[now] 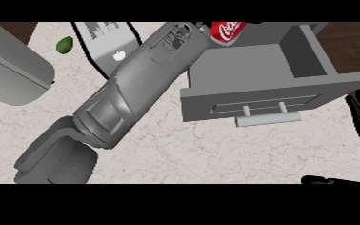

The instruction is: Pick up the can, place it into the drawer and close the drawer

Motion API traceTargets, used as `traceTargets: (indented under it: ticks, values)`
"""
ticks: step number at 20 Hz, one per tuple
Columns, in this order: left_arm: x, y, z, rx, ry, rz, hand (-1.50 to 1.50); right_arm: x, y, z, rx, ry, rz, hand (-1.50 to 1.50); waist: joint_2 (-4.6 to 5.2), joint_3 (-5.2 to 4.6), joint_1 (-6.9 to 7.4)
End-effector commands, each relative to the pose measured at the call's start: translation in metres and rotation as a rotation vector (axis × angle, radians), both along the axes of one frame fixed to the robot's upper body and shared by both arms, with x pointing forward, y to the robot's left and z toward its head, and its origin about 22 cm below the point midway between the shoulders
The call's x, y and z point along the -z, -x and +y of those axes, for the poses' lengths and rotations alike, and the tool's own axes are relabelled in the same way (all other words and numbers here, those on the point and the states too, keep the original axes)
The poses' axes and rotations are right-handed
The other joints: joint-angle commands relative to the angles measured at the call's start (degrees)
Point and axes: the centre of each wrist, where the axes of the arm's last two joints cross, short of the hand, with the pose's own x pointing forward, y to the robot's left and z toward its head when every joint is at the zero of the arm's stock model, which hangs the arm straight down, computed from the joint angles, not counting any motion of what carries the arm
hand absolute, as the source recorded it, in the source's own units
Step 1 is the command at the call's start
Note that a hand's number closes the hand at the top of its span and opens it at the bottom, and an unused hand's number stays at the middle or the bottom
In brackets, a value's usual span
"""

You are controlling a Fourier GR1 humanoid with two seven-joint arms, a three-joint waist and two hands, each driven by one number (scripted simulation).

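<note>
A red cola can [228, 31] shows at the top edge, over the back left corner of the open grey drawer [309, 57]. My left forearm [141, 86] runs from the lower left up to the can. Only a small black part of the left hand [202, 27] shows beside the can, so I cannot tell whether it holds the can. The drawer is pulled out, its inside bare, and its pale handle [267, 118] faces me. A black sliver of my right hand [325, 179] shows at the lower right corner.
A white laptop with a logo [112, 43] lies at the top, partly under my forearm. A green lime [65, 44] sits to its left. A grey rounded appliance [21, 74] fills the left edge. Speckled counter [211, 152] spreads in front of the drawer.
</note>
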Motion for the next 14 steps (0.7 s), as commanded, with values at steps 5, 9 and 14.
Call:
traceTargets:
  ticks: [5, 9, 14]
  values:
    - [0.019, -0.003, 0.006, -0.018, -0.068, -0.027, 1.50, -0.009, -0.011, 0.009, -0.021, 0.019, -0.005, -1.50, 0.36, -0.01, -1.05]
    - [0.042, -0.005, 0.015, -0.037, -0.082, -0.026, 1.50, -0.016, -0.004, 0.003, -0.017, 0.022, -0.032, -1.50, 0.44, -0.03, -1.89]
    - [0.034, -0.005, 0.011, -0.113, -0.079, -0.015, -1.50, -0.015, -0.009, 0.009, -0.051, 0.027, -0.025, -1.50, 0.64, 0.02, -2.68]
